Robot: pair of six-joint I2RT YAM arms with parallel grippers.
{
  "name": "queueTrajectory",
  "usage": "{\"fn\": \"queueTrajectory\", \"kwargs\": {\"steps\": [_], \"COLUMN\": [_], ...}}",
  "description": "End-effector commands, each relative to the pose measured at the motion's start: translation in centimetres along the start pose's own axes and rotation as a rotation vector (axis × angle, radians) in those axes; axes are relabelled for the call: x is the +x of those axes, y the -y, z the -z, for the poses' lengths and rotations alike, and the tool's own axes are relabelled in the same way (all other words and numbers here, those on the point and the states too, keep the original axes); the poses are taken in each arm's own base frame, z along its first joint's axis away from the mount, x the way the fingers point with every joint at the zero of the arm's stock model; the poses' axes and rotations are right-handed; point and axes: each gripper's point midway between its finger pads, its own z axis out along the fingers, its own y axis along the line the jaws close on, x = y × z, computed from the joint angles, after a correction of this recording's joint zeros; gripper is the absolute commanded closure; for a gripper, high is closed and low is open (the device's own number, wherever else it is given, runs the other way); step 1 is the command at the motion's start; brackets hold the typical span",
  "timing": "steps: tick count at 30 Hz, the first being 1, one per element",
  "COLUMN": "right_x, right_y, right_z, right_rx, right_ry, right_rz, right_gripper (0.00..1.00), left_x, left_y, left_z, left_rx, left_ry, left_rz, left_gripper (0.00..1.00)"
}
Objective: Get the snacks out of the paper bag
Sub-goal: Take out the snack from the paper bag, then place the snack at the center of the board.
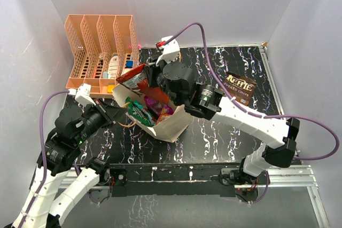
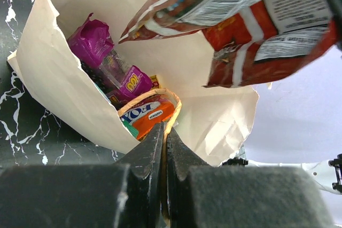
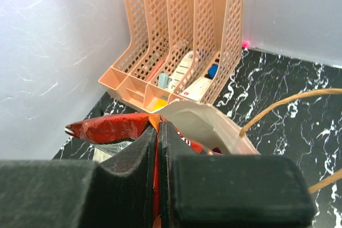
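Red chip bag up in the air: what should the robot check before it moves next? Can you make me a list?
1. Right gripper shut on the red chip bag: ok.
2. Chip bag fully out of the paper bag: cannot tell; its lower end hangs near the mouth.
3. Left gripper pinching the cord handle to steady the bag: ok.
4. Bare table to set it down on, beside the Kettle chips packet: ok.
5. Bag emptied: not ok; the purple packet and the orange packet lie inside.
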Motion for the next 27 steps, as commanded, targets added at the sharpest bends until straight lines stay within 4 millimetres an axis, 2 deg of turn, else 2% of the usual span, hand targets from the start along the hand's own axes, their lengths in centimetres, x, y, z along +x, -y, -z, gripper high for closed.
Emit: {"fn": "queueTrajectory", "kwargs": {"steps": [1, 5, 9, 11, 14, 17, 19, 22, 24, 27], "right_x": [-10.9, -16.5, -21.2, -21.9, -22.2, -21.0, -18.9, -14.4, -10.7, -6.0], "right_y": [-1.3, -0.8, 1.8, 3.8, 7.9, 11.9, 14.3, 17.7, 19.8, 22.2], "right_z": [3.9, 6.8, 11.2, 13.1, 15.8, 17.8, 18.5, 19.2, 19.4, 19.8], "right_rx": [-0.112, -0.134, -0.096, -0.05, 0.083, 0.231, 0.329, 0.483, 0.587, 0.715], "right_ry": [0.27, 0.397, 0.511, 0.549, 0.589, 0.584, 0.548, 0.466, 0.399, 0.315], "right_rz": [-0.088, -0.091, -0.117, -0.119, -0.124, -0.126, -0.109, -0.069, -0.025, 0.038], "right_gripper": [0.93, 0.93, 0.93, 0.93, 0.93, 0.93, 0.93, 0.93, 0.93, 0.93], "left_x": [-0.6, -0.6, -0.5, -0.5, -0.6, -0.7, -0.8, -0.9, -0.8, -0.7], "left_y": [0.8, 0.8, 0.6, 0.4, 0.4, 0.4, 0.5, 0.5, 0.3, 0.2], "left_z": [0.2, 0.0, 0.0, 0.0, 0.0, -0.2, -0.3, -0.2, -0.2, -0.5], "left_rx": [0.016, 0.009, 0.0, -0.005, -0.009, -0.016, -0.016, -0.021, -0.029, -0.033], "left_ry": [0.005, 0.0, -0.001, 0.0, 0.003, 0.003, 0.0, 0.002, 0.004, -0.004], "left_rz": [-0.007, -0.005, -0.004, -0.002, -0.003, -0.006, -0.008, -0.009, -0.006, 0.0], "left_gripper": [1.0, 1.0, 1.0, 1.0, 1.0, 1.0, 1.0, 1.0, 1.0, 1.0]}}
